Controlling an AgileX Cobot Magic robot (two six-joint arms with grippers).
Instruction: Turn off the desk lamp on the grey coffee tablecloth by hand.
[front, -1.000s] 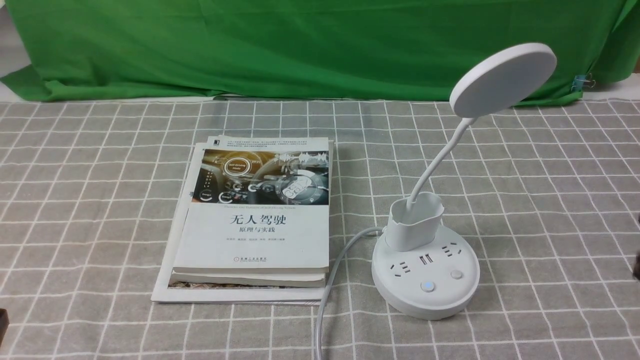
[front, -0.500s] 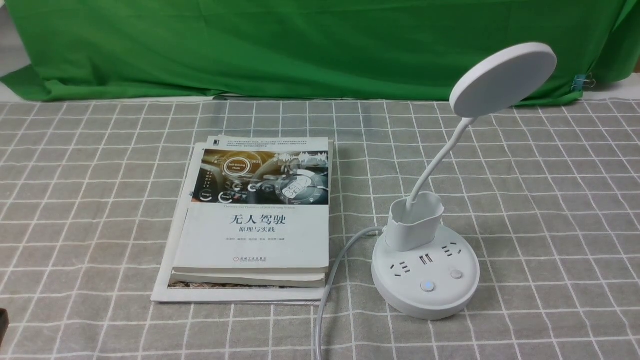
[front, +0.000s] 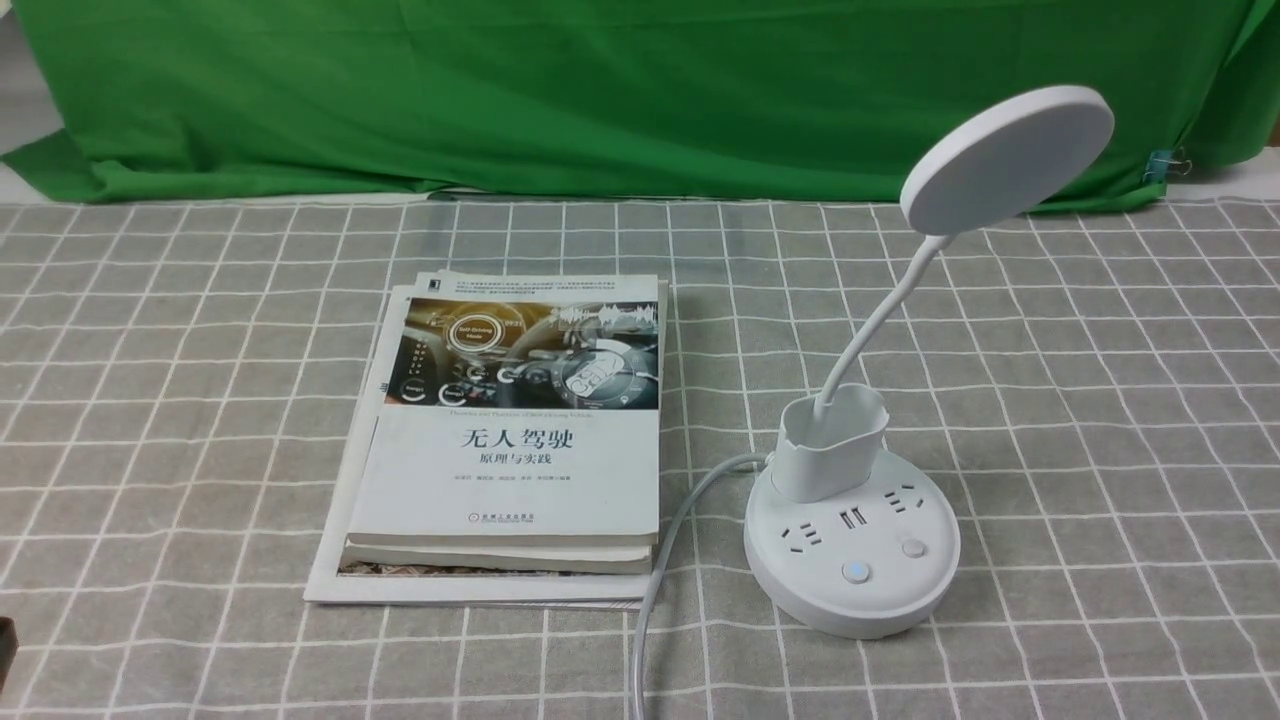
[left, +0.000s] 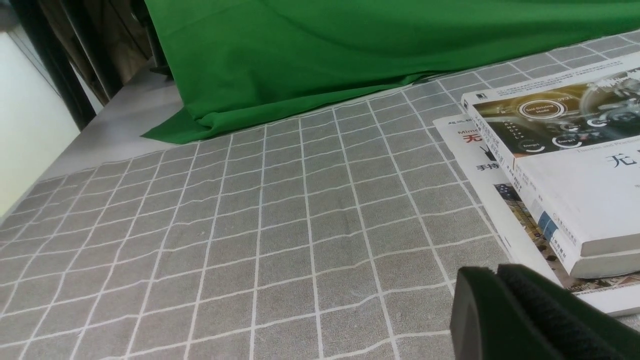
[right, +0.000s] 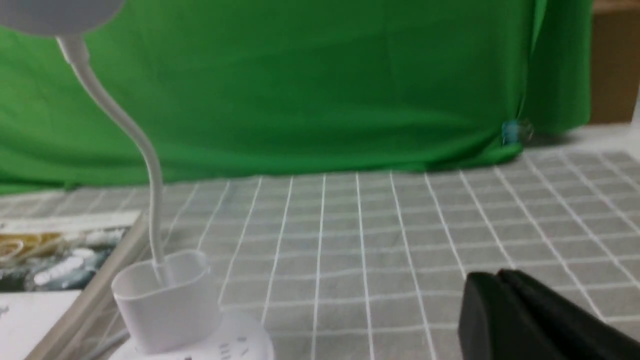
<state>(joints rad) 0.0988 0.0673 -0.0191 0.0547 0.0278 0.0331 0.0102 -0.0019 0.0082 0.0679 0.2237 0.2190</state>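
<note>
The white desk lamp (front: 850, 545) stands on the grey coffee tablecloth (front: 1080, 400), right of centre. Its disc head (front: 1005, 160) is raised on the bent neck above the cup (front: 830, 440). Two buttons sit on the round base; the left button (front: 854, 572) has a faint blue glow. In the right wrist view the lamp's cup (right: 165, 300) and neck show, with my right gripper (right: 496, 276) shut and empty, apart from the lamp to its right. My left gripper (left: 496, 272) is shut and empty over the cloth beside the books.
A stack of books (front: 510, 440) lies left of the lamp, and shows in the left wrist view (left: 565, 165). The lamp's grey cord (front: 660, 570) runs between books and base towards the front edge. A plain green cloth (front: 600, 90) hangs at the back.
A dark tip of the right arm at the right edge of the front view has withdrawn out of that view. The lamp and books have not moved.
</note>
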